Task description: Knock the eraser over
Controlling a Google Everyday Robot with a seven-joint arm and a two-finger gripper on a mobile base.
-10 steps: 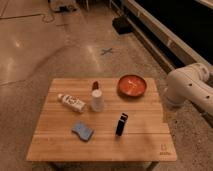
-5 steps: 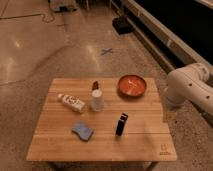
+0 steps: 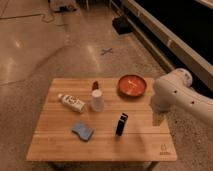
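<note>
1. A wooden table (image 3: pixel 60 145) stood on a polished floor; a white robot arm (image 3: pixel 182 92) reached in from the right.
2. The gripper (image 3: pixel 157 118) hung over the table's right edge, right of the eraser and apart from it; whether it was wide or narrow could not be told.
3. The eraser (image 3: pixel 121 124) stood upright near the table's middle, right of a blue sponge (image 3: pixel 82 131); a white cup (image 3: pixel 97 101) stood farther back to its left.
4. A red bowl (image 3: pixel 132 85) sat at the far right; a white tube (image 3: pixel 71 102) lay left of the cup.
</note>
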